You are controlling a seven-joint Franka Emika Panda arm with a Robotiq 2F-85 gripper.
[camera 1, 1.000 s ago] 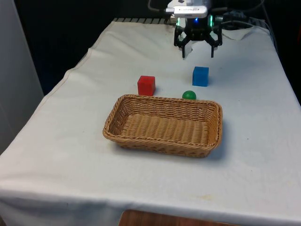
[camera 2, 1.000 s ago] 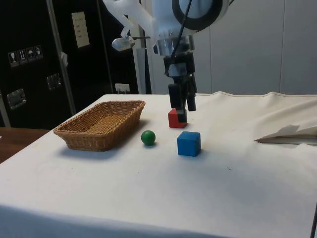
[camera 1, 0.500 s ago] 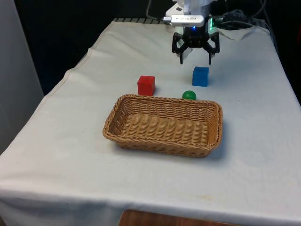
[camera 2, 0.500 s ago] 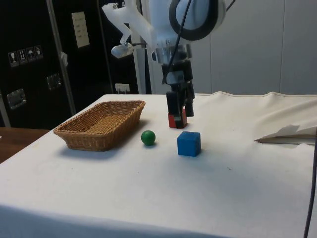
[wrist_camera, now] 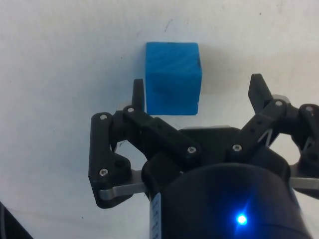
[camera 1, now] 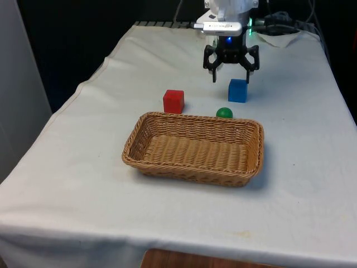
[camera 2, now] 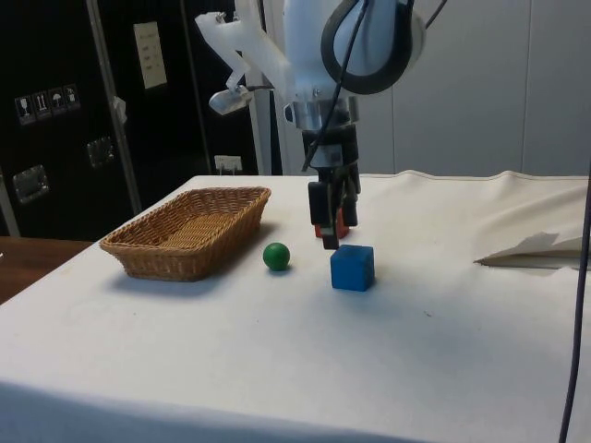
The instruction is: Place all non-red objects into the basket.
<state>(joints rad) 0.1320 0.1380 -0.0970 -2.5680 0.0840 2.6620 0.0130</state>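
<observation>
A white cloth (camera 1: 83,145) covered the table, with dark cabinets (camera 2: 55,111) standing behind it in the side view. Above the cloth, the black gripper (camera 1: 231,77) (camera 2: 329,238) (wrist_camera: 197,94) hung with its fingers spread wide and nothing between them, poised just over the blue cube (camera 1: 237,90) (camera 2: 353,267) (wrist_camera: 172,77) (the wrist view showed the cube lying slightly to one side of the gap, nearer one fingertip than the other). The fingertips were above the cube and not touching it. The green ball (camera 1: 224,113) (camera 2: 275,256) rested on the cloth near the cube, just beside the far rim of the wicker basket (camera 1: 139,146) (camera 2: 148,258), which held nothing. The red cube (camera 1: 173,101) sat apart toward the front view's left, also close behind the basket; in the side view it was largely hidden behind the fingers.
</observation>
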